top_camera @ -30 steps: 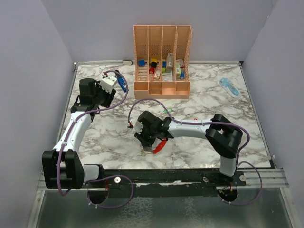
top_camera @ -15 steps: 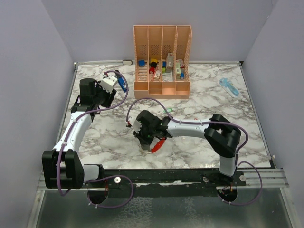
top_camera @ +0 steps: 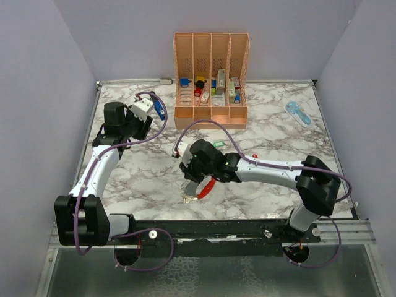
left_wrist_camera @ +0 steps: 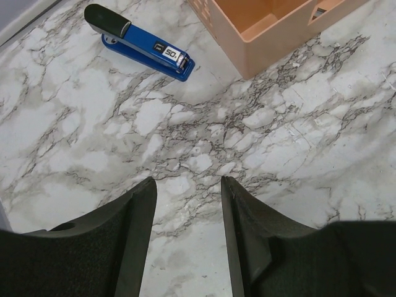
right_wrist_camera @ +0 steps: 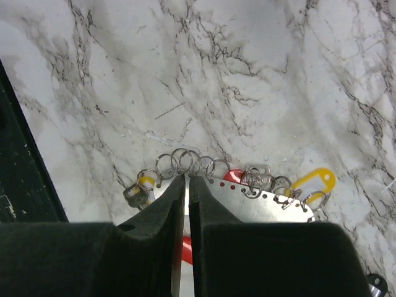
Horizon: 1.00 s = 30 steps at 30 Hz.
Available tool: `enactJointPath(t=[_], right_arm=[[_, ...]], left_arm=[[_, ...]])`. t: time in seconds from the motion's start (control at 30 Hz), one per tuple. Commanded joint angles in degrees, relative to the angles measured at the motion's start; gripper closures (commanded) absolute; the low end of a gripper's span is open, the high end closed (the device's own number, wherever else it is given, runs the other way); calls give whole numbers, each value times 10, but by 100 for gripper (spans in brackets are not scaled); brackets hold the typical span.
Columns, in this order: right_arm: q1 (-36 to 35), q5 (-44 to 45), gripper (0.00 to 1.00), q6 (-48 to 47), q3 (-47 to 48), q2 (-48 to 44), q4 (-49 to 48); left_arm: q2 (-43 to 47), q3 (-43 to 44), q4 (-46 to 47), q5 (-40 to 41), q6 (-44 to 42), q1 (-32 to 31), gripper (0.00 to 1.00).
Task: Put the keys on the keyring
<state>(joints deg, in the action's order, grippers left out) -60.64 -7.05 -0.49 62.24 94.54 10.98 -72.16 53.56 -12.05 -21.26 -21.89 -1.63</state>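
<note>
Three lavender walls [top_camera: 124,37] enclose marble tabletop [top_camera: 148,179].

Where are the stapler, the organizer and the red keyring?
stapler [left_wrist_camera: 141,44], left wrist view, blue body.
organizer [top_camera: 210,122], top external view, front wall.
red keyring [top_camera: 208,187], top external view, red curve.

Left pincer [left_wrist_camera: 189,185] half-open, tilted downward and forward; right pincer [right_wrist_camera: 187,179] pressed shut, tilted downward.

place: robot lab cell | evidence: plain walls [top_camera: 37,93] boxing marble-top table [top_camera: 278,136], metal mounting rail [top_camera: 216,230]
</note>
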Motion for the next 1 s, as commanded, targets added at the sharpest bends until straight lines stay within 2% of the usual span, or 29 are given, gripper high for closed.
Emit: enactJointPath(t=[0.0, 0.13, 0.3, 0.77, 0.9, 0.97], right_arm=[[-1, -49, 88, -12, 22, 54, 6], [-4, -80, 71, -19, 35, 77, -1], [-6, -92, 65, -29, 44, 100, 6], [-9, -51, 63, -50, 75, 166, 8], [-9, -51, 65, -50, 77, 176, 12], [-9, -51, 69, -50, 72, 177, 11]], left_arm=[[7, 1, 11, 7, 14, -2, 51], [6, 4, 14, 31, 16, -1, 51], [4, 3, 17, 32, 15, 0, 51], [4, 0, 17, 30, 11, 0, 51], [3, 0, 18, 29, 11, -1, 51], [3, 0, 18, 30, 11, -1, 51]])
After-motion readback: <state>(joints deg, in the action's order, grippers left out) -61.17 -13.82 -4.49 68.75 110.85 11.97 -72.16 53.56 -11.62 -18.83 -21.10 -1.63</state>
